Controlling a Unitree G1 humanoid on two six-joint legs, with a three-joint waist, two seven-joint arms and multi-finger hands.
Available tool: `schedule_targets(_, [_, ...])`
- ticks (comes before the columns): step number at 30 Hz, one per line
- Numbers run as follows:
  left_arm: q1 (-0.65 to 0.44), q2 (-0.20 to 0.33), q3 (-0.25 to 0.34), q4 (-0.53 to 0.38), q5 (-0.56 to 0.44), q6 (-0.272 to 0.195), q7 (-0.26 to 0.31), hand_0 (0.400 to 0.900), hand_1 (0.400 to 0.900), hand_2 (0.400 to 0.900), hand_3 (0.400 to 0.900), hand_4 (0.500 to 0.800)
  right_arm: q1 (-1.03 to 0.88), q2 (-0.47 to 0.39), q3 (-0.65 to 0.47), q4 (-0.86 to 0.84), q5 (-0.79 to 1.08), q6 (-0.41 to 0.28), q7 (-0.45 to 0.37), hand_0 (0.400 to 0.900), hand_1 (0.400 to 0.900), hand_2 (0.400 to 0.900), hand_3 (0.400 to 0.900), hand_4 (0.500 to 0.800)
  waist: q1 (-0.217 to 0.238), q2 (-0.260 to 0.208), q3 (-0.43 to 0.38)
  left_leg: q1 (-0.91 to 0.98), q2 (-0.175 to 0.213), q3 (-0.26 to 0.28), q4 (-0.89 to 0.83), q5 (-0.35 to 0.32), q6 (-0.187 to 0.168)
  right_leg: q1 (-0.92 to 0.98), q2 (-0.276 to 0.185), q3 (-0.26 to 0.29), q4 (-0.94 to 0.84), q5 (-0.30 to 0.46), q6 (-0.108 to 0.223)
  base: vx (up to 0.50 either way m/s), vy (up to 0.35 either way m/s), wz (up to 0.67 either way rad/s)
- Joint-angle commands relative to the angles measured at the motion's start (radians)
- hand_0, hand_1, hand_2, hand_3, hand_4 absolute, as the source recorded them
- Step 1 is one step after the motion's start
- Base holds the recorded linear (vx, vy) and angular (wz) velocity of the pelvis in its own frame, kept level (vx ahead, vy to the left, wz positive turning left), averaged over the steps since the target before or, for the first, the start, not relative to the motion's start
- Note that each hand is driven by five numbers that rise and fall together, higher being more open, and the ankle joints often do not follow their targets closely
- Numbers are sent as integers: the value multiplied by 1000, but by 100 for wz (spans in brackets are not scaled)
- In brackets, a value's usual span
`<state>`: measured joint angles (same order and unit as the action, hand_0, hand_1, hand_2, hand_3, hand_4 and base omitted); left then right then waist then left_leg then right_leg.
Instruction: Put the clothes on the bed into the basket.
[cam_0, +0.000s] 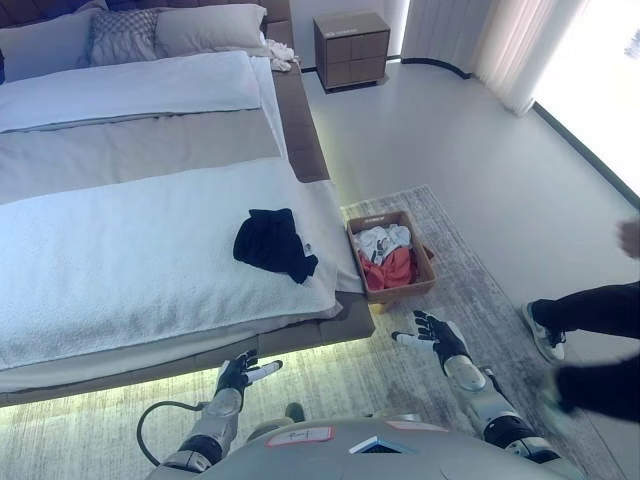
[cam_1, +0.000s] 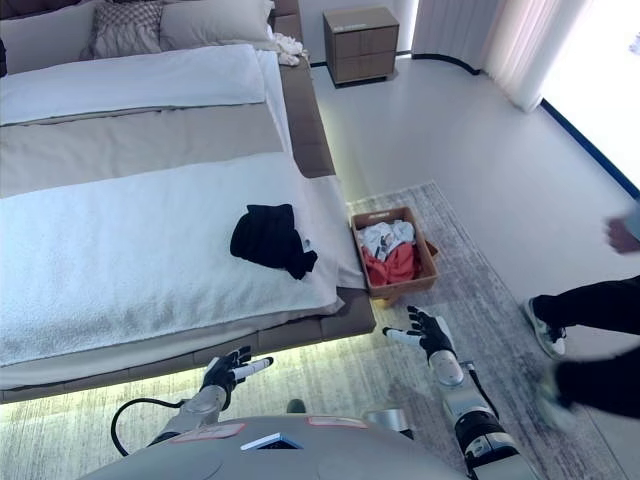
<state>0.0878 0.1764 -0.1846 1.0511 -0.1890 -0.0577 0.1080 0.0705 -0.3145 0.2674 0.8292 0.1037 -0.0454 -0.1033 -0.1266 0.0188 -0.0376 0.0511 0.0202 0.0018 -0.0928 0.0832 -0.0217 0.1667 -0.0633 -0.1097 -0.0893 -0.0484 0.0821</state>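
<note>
A black garment (cam_0: 273, 243) lies crumpled on the white bed cover (cam_0: 130, 260) near the bed's right edge. A brown basket (cam_0: 427, 281) stands on the rug beside the bed and holds white and red clothes (cam_0: 387, 258). My left hand (cam_0: 240, 374) is open and empty, low in front of the bed's foot edge. My right hand (cam_0: 436, 334) is open and empty above the rug, just below the basket. Both hands are well apart from the black garment.
A light cloth (cam_0: 281, 54) lies at the bed's far right corner by the pillows (cam_0: 200, 28). A nightstand (cam_0: 352, 48) stands beyond. A person's legs and shoes (cam_0: 585, 340) are at the right on the floor. A grey rug (cam_0: 470, 300) lies under the basket.
</note>
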Motion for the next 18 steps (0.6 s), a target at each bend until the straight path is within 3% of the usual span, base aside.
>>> schedule_targets(1, [-70,46,12,-7,56,-44,37,900,900,900,900,800,-57,-13,-28,-24,-13,-71,-31,900,900,900,900,800,58,-51,-17,4,-18,28,6,-90,-8,-77,1,18,2,31,6,0,0,0])
schedule_targets(6, [-70,43,1,-24,40,-51,7,900,900,900,900,800,-54,-16,-35,-27,-9,-72,-26,900,900,900,900,800,55,-44,-15,8,-20,31,6,-92,-7,-74,0,18,2,29,6,0,0,0])
schedule_targets(18, [-67,49,13,-10,48,-47,11,900,900,900,900,800,-59,-46,-61,-54,-11,-72,-31,900,900,900,900,800,51,-31,-4,15,-11,39,29,-104,-11,-63,5,29,2,21,-4,18,-35,-4])
